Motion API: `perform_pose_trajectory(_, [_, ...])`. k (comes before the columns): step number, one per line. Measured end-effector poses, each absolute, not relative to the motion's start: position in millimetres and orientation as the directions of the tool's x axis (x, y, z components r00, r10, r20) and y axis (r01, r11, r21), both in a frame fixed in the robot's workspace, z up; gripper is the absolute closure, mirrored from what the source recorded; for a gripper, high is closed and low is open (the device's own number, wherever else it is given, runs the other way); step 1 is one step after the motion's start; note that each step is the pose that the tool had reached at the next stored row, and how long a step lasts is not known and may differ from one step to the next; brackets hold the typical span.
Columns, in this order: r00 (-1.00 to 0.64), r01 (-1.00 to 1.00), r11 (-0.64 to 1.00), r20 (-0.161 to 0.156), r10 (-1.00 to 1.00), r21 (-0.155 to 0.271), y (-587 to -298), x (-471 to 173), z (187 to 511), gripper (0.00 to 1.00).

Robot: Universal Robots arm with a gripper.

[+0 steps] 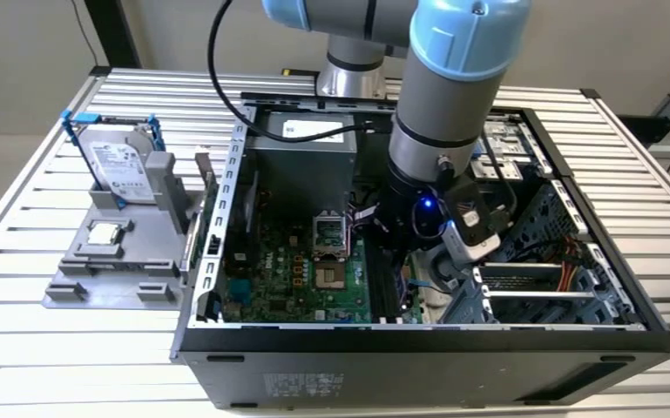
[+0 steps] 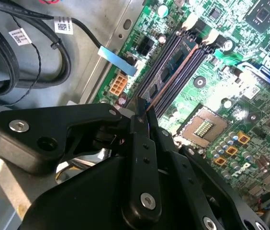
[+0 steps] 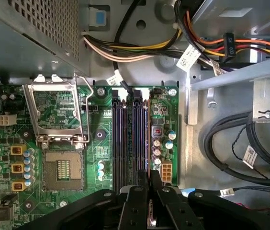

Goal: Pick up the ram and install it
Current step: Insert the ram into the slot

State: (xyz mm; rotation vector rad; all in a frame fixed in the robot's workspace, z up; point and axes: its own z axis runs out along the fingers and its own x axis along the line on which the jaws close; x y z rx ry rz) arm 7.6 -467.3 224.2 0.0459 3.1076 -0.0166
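In both wrist views the ram (image 2: pixel 172 68) (image 3: pixel 148 139) stands on edge along the memory slots (image 3: pixel 130 139) of the green motherboard (image 1: pixel 300 279), a thin dark stick with chips on its side. My gripper (image 2: pixel 142 109) (image 3: pixel 148 181) is shut on the ram's near end, one black finger (image 2: pixel 137 143) on each face. Whether the ram is fully seated in its slot I cannot tell. In the exterior view the gripper (image 1: pixel 410 261) reaches down into the open computer case (image 1: pixel 428 335), and the arm's wrist hides the ram there.
An open processor socket (image 3: pixel 63 167) lies beside the slots. Cable bundles (image 3: pixel 230 143) and the power supply (image 1: pixel 300 148) crowd the case. Outside the case, on the exterior view's left, a grey stand (image 1: pixel 114 270) holds a hard drive (image 1: pixel 119 170) and a small processor chip (image 1: pixel 104 232).
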Motion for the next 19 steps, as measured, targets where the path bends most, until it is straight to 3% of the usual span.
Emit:
perform_pose_trajectory(15, [-0.999, 0.030, 1.000, -0.034, 0.030, -0.003, -467.4, 7.7, 219.6, 1.00])
perform_pose_trajectory(19, [-0.999, 0.030, 0.999, -0.033, 0.030, 0.021, -468.0, 7.7, 219.3, 1.00])
